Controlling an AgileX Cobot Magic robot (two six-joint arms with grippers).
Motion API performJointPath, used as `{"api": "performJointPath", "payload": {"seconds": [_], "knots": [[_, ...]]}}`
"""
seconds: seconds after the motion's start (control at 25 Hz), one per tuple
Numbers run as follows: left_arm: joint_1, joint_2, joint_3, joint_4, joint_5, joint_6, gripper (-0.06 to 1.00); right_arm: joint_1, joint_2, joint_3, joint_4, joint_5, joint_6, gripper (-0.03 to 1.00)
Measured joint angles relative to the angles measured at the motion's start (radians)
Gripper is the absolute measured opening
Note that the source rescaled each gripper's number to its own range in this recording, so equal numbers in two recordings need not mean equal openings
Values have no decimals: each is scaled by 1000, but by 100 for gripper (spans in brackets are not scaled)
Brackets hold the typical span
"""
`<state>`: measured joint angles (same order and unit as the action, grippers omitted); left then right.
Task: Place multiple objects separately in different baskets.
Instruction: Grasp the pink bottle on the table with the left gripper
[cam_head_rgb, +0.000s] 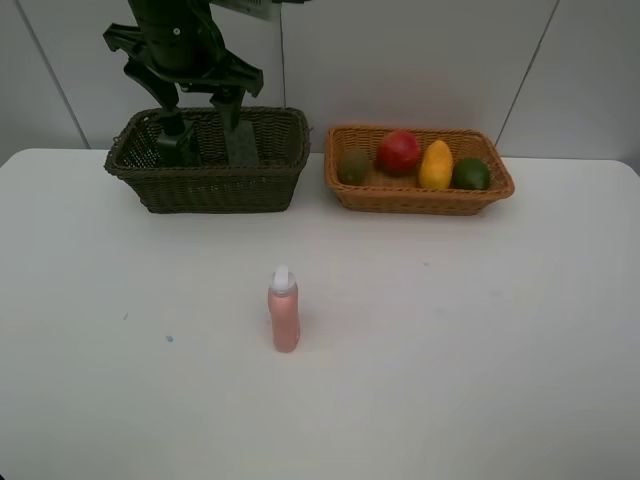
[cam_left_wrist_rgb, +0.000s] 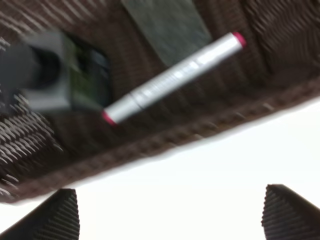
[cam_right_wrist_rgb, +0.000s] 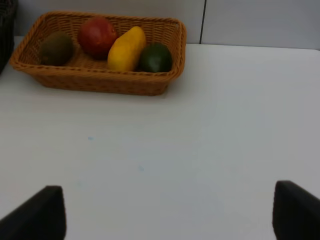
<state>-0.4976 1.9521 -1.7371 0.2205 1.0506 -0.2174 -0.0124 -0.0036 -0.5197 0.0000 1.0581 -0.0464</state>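
Note:
A small pink bottle (cam_head_rgb: 284, 312) with a white cap stands upright on the table's middle. The dark olive-brown basket (cam_head_rgb: 210, 190) at the back left holds a white marker with red ends (cam_left_wrist_rgb: 172, 79), a dark pump bottle (cam_left_wrist_rgb: 60, 72) and a grey-black block (cam_left_wrist_rgb: 165, 25). My left gripper (cam_head_rgb: 200, 112) hangs open just above this basket, empty, its fingertips (cam_left_wrist_rgb: 50, 217) wide apart. The orange-tan basket (cam_head_rgb: 420, 198) holds a kiwi (cam_head_rgb: 354, 165), pomegranate (cam_head_rgb: 398, 152), mango (cam_head_rgb: 436, 164) and lime (cam_head_rgb: 471, 174). My right gripper (cam_right_wrist_rgb: 165, 215) is open and empty over bare table, out of the exterior view.
The white table (cam_head_rgb: 480, 340) runs wide around the pink bottle. A grey panelled wall (cam_head_rgb: 420, 60) stands right behind both baskets. The two baskets sit side by side with a narrow gap between them.

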Motion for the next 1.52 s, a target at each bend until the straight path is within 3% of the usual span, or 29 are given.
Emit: {"api": "performJointPath", "payload": {"seconds": [0.4,0.68,1.04,1.52], "knots": [[-131,-4,0,-176,84,-78,96,0,0,0,0,0,0,100],[-233,-6,0,-213,117,-149,96,0,0,0,0,0,0,100],[-266,-6,55,-220,147,-228,96,0,0,0,0,0,0,100],[-268,-2,272,-256,-31,-235,96,0,0,0,0,0,0,100]]}}
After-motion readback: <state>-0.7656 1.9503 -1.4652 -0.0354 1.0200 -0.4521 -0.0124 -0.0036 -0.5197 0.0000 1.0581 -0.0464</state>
